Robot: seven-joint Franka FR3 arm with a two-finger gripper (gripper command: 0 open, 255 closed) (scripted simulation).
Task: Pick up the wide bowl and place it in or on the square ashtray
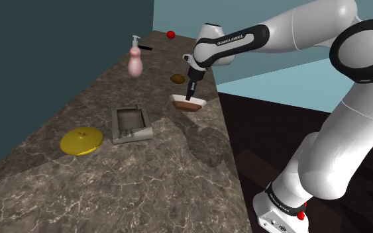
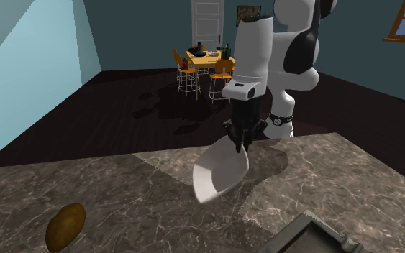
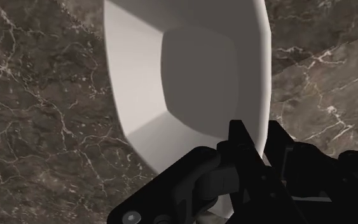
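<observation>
The wide bowl (image 1: 190,102) is white inside and brownish underneath, and sits near the counter's edge at the shoulder view's right. My black gripper (image 1: 191,97) comes down on it from above and is shut on its rim. Seen from the second exterior view, the bowl (image 2: 221,171) hangs steeply tilted from the gripper (image 2: 238,147), its low edge close to the marble top. In the wrist view the fingers (image 3: 244,149) clasp the rim of the bowl (image 3: 190,70). The square grey ashtray (image 1: 131,124) lies on the counter, toward the shoulder view's left of the bowl; its corner (image 2: 316,237) shows too.
On the dark marble counter (image 1: 145,192) lie a yellow disc (image 1: 81,141), a pink soap dispenser (image 1: 135,63), a brown lump (image 1: 177,78) just behind the bowl, and a small red thing (image 1: 171,34) at the far end. The counter drops off right beside the bowl.
</observation>
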